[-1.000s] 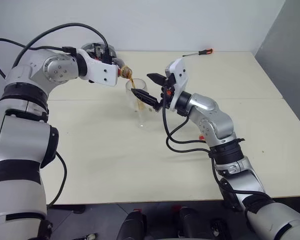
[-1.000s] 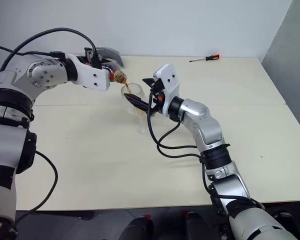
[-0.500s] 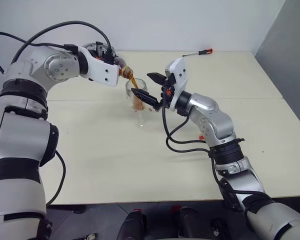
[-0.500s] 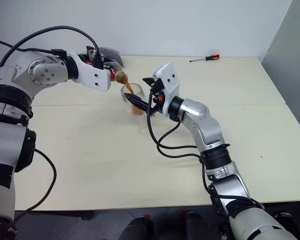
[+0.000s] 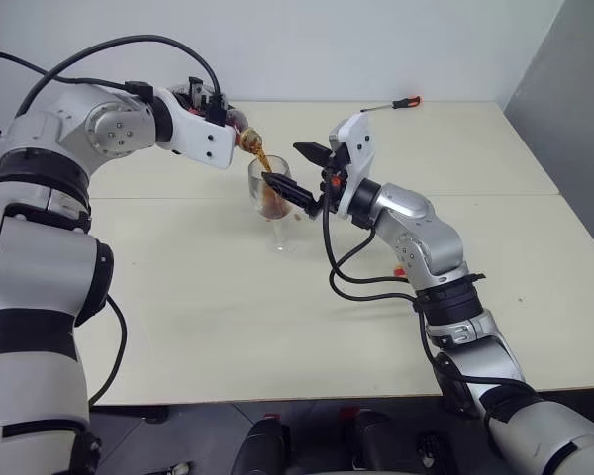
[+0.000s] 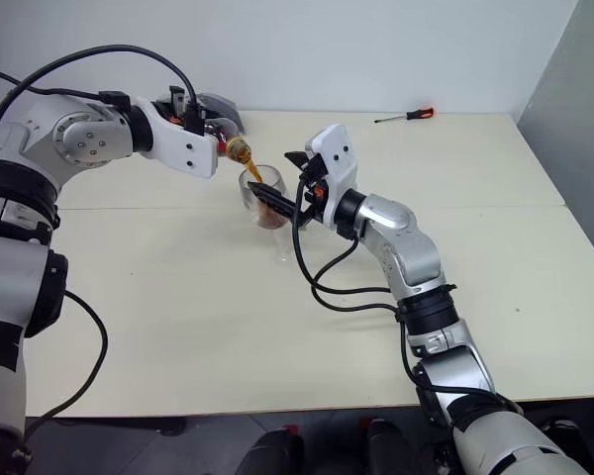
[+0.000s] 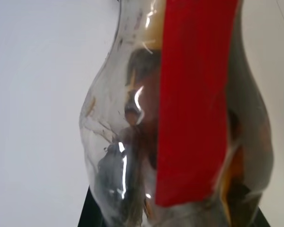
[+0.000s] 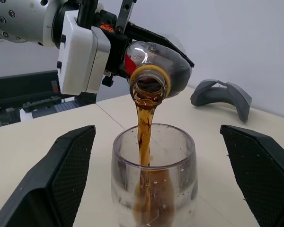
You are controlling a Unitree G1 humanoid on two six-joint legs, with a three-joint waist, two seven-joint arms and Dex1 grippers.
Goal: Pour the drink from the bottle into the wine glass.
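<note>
Pour's mid-flow: the left tool (image 8: 128, 47) is clenched on the tipped bottle (image 8: 156, 71), and the drink (image 8: 143, 137) streams into the wine glass (image 8: 154, 175) on the worktop (image 5: 277, 317). The right tool (image 8: 156, 165) sits spread wide either side of the bowl, not gripping. Glass looks partly filled, and some drink is left in the bottle.

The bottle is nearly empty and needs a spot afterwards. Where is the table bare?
The table is bare from the wine glass to its near edge, and on the right below the screwdriver. Crowded: around the glass, between the left tool, bottle and open right tool.
</note>
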